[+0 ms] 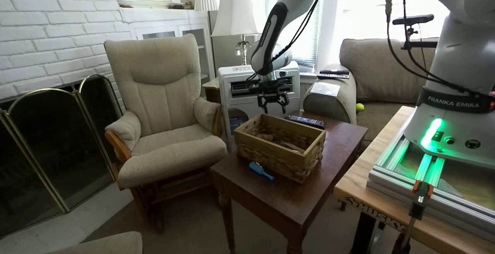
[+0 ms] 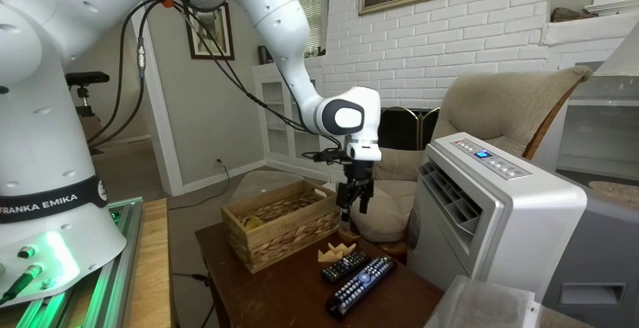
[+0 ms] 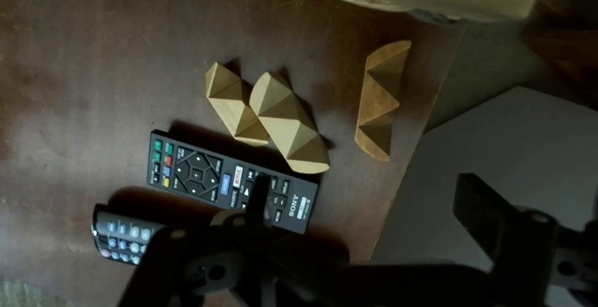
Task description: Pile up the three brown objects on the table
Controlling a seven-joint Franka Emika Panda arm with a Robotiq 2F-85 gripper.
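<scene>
black two-fingered gripper (image 3: pixel 364 195) released, fingers spread, near rectangular woven tan basket (image 2: pixel 299 235) | on dark reddish-brown wooden table (image 2: pixel 279 300), below gripper, toward basket in wrist view: two light-tan faceted wooden pieces (image 3: pixel 231 103) (image 3: pixel 289 122) side by side, one darker-brown faceted wooden piece (image 3: pixel 376 99) near basket's corner | count: pieces 3, basket 1, black oblong remotes (image 2: pixel 344 266) (image 2: pixel 360 286) 2, farther from basket than light-tan pieces

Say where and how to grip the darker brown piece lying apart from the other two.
Probably best from above, pinching the darker brown piece at mid-length across its narrow width: it lies long and slim, bare table along both long sides.
</scene>
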